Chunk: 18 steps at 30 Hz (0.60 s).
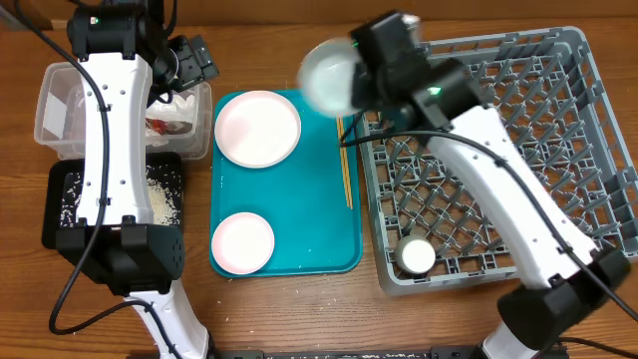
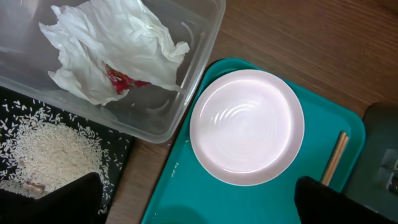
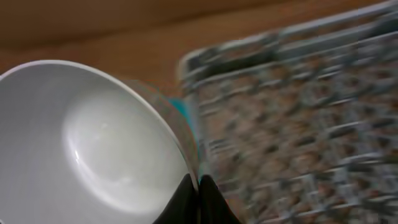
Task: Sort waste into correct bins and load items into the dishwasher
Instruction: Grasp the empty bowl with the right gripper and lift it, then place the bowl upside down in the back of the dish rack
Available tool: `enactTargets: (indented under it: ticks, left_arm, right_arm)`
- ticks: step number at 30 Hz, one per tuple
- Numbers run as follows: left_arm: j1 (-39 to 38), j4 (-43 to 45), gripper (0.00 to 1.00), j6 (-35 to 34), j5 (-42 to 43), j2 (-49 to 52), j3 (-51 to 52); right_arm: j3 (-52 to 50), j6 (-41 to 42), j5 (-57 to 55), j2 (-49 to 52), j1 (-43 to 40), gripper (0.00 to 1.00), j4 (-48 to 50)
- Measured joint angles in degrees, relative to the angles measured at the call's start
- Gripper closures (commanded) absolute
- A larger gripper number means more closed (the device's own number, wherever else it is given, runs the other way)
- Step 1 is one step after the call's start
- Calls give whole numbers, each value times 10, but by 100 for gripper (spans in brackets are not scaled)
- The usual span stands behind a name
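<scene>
Pale bowl (image 3: pixel 93 143) fills the right wrist view, rim clamped between the right end effector (image 3: pixel 198 186) fingers, hollow side facing the lens

- position: held off the tabletop (image 1: pixel 299 319), over the far-right corner of the teal tray (image 1: pixel 319 199), just beside the left wall of the grey dish rack (image 1: pixel 558 130)
- step in hand, as I read it: loading this bowl into the rack
- next move calls for carrying it in over the grid, tilting it onto its edge between pegs, then parting the fingers. The grip is on the rim only, so the bowl could swing or slip if tipped fast
- bowl looks smooth, glossy and clean inside, no chips visible (rack is blurred in that view, so I can't pick a peg slot from it)
- left end effector (image 2: pixel 196 186): fingers apart, holding nothing, hanging above the near edge of the clear tub (image 2: pixel 205 56) and the teal tray

Waste looks done: crumpled napkin (image 2: pixel 106 50) with the red scrap (image 2: pixel 124 79) lies in the clear tub, rice (image 2: pixel 50 149) lies in the black tray (image 2: pixel 118 149)

Rack holds one white cup (image 1: pixel 417 256) near its front-left corner

Left to load: pink plate (image 2: pixel 247 127), second pink dish (image 1: pixel 243 242) and chopsticks (image 1: pixel 346 165), all on the teal tray
</scene>
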<state>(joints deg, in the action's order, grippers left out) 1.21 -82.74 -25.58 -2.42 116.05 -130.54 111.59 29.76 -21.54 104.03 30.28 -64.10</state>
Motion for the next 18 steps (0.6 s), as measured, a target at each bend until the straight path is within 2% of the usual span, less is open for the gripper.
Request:
enactTargets:
  ticks: [5, 7, 9, 12, 18]
  left_arm:
    - [0, 0, 0, 0, 0, 0, 0]
    - [0, 0, 0, 0, 0, 0, 0]
    - [0, 0, 0, 0, 0, 0, 0]
    - [0, 0, 0, 0, 0, 0, 0]
    - [0, 0, 0, 0, 0, 0, 0]
  right_arm:
    - [-5, 9, -236, 45, -16, 96, 0]
    - [-6, -7, -350, 81, -16, 96, 2]
    - [-7, -33, -412, 102, -16, 96, 20]
    - [-7, -104, -468, 144, -16, 96, 54]
    - [-9, -189, -490, 205, -15, 96, 64]
